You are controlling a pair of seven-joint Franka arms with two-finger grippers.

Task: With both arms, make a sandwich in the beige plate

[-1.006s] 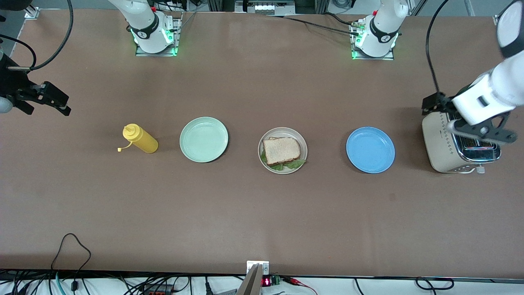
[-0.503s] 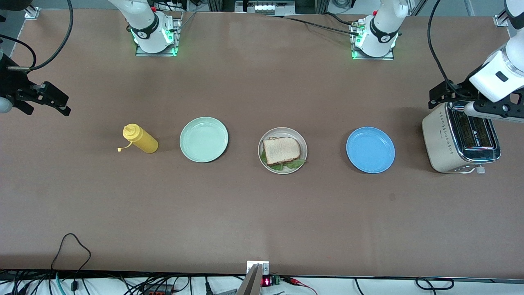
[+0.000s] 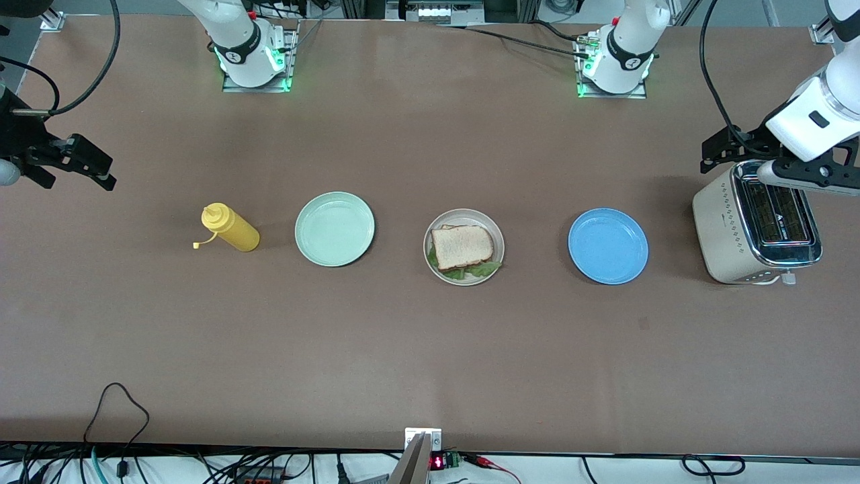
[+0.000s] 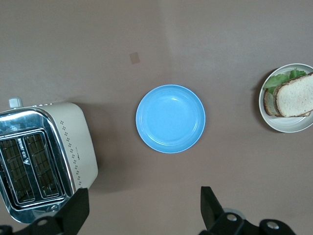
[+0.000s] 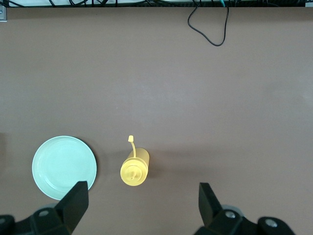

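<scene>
The sandwich (image 3: pixel 462 247) lies in the beige plate (image 3: pixel 465 213) at mid-table: a bread slice on top, green lettuce (image 3: pixel 485 269) showing at the edge nearer the front camera. The left wrist view catches the sandwich (image 4: pixel 296 95) and the beige plate (image 4: pixel 288 128) at its edge. My left gripper (image 3: pixel 752 158) (image 4: pixel 145 200) hangs open and empty high over the table beside the toaster. Over bare table at the right arm's end, my right gripper (image 3: pixel 94 168) (image 5: pixel 143 196) waits, open and empty.
A blue plate (image 3: pixel 608 246) (image 4: pixel 170 119) lies between the sandwich and a cream toaster (image 3: pixel 722 228) (image 4: pixel 73 147). Toward the right arm's end are a mint-green plate (image 3: pixel 334 229) (image 5: pixel 64 167) and a yellow squeeze bottle (image 3: pixel 230 228) (image 5: pixel 134 169) standing upright.
My left arm has drawn back from above the toaster toward the robots' side, uncovering the toaster's slots. The right arm and the sandwich have not moved.
</scene>
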